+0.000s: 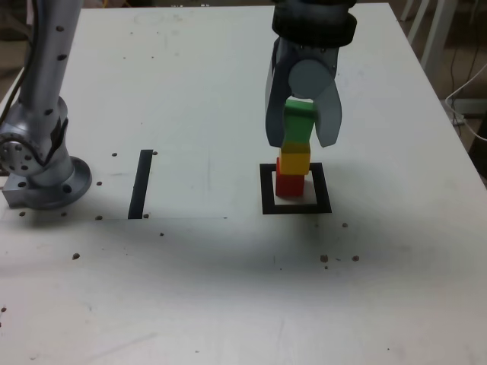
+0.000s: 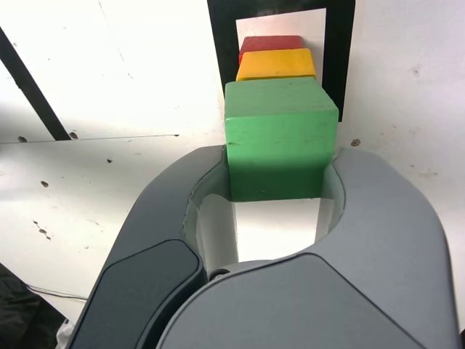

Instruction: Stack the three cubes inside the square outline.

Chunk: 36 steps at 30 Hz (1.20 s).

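Three cubes are in sight, one green cube [image 1: 299, 125], one yellow cube [image 1: 294, 160] and one red cube [image 1: 289, 185], along with one square outline [image 1: 296, 207] and one straight tape strip [image 1: 141, 183].

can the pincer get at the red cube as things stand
Probably not directly: the red cube sits at the bottom, under the yellow cube and green cube, and the pincer straddles the green one.

Table: white top [image 1: 190, 289], filling nearly the whole exterior view, scuffed and dotted with small dark specks [image 1: 339, 259].
Tape: 1 straight black strip [image 1: 141, 183] stuck on the table, toward the exterior view's left.
Furniture: pale legs [image 1: 435, 34] beyond the far corner.
Cable: white cord [image 1: 466, 103] at the exterior view's right edge.
Light: soft shadow band across the table.
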Each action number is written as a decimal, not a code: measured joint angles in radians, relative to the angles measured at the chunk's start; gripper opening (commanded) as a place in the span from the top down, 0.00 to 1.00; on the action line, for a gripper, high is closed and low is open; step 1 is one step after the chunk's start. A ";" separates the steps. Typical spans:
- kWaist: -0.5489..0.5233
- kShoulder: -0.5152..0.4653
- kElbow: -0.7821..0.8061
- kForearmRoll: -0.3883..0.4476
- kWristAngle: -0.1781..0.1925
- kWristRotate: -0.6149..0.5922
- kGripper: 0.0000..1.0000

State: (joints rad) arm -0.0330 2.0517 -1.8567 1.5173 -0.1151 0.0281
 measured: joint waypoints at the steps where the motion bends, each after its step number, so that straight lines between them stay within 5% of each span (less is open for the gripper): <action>1: 0.000 0.002 0.001 -0.002 -0.001 0.001 0.72; 9: 0.000 0.020 0.004 -0.017 -0.006 0.009 0.66; 15: 0.000 0.022 0.013 -0.021 -0.004 0.014 0.16; 17: 0.000 0.025 0.017 -0.021 0.000 0.016 0.07; 26: 0.001 0.021 0.033 -0.021 0.009 0.016 0.02; 36: 0.001 -0.137 0.118 -0.014 0.090 -0.043 0.01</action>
State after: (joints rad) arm -0.0319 1.9142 -1.7388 1.5032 -0.0247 -0.0145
